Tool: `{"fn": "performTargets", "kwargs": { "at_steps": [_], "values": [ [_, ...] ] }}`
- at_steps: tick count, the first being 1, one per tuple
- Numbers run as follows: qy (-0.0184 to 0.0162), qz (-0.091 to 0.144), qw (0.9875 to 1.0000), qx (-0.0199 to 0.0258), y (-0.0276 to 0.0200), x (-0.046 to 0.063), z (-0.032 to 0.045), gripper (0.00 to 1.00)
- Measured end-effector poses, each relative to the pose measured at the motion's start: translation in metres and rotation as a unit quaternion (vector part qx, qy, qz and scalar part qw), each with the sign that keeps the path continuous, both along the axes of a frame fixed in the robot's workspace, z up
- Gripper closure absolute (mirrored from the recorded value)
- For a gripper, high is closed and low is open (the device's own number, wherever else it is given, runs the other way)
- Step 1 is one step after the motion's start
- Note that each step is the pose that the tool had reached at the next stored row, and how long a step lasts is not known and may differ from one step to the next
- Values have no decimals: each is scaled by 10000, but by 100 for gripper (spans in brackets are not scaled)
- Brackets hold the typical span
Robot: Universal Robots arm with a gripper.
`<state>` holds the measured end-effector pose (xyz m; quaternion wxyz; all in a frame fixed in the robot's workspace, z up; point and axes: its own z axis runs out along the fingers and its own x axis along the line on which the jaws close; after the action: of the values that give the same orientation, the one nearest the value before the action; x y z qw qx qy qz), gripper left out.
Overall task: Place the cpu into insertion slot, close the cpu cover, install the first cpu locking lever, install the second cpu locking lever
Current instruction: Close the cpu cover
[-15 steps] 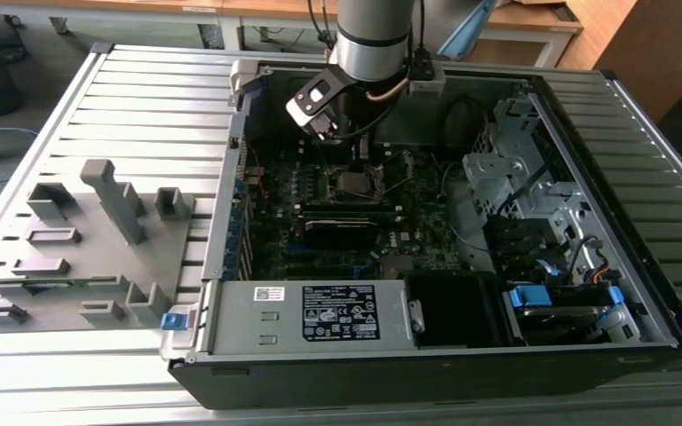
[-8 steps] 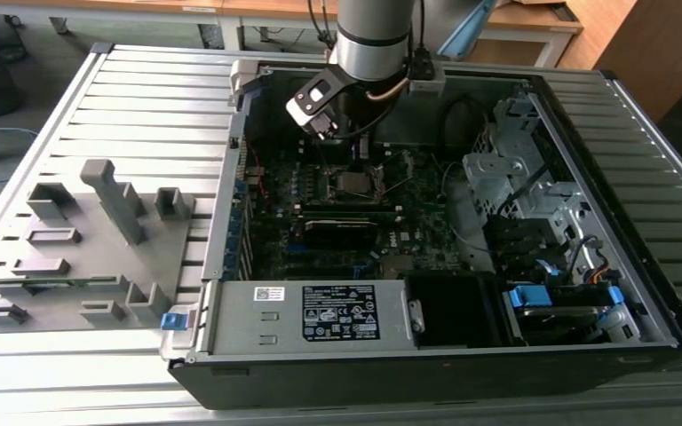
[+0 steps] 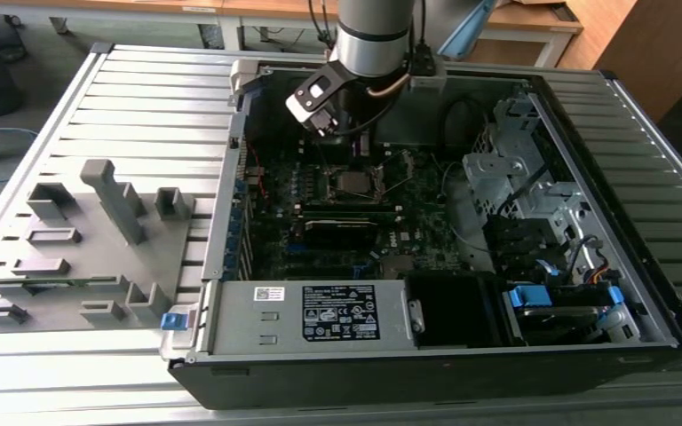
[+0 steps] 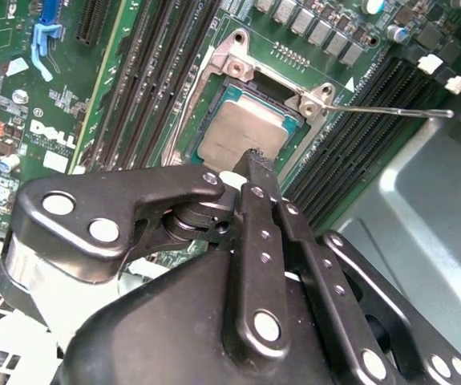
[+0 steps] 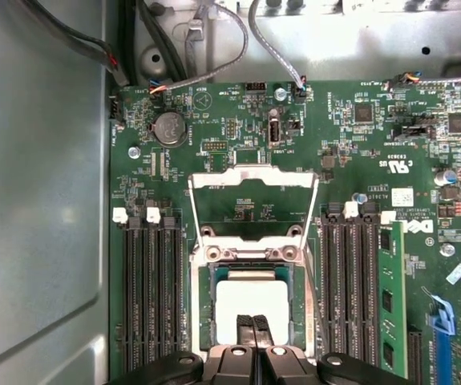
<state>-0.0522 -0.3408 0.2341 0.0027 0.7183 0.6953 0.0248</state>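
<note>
Cpu (image 5: 251, 303) in the insertion slot (image 5: 205, 309), right beneath the closed claw (image 5: 253, 322)

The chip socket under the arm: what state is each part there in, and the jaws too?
cpu, seated in the insertion slot, top uncovered.
insertion slot, filled by the cpu.
cpu cover, open, flipped back off the slot.
locking lever, unlatched, sticking out away from the slot.
gripper, jaws shut, nothing held, tips over the cpu.

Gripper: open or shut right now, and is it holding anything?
Gripper: shut, holding nothing, fingertips over the cpu.
</note>
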Motion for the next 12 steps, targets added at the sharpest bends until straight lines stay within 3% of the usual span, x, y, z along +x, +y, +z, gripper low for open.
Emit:
{"fn": "performTargets", "kwargs": {
  "at_steps": [4,12],
  "values": [
    [0,0,10000,0,0,0,67,90],
    [2,0,10000,-3,0,0,79,90]
  ]
}}
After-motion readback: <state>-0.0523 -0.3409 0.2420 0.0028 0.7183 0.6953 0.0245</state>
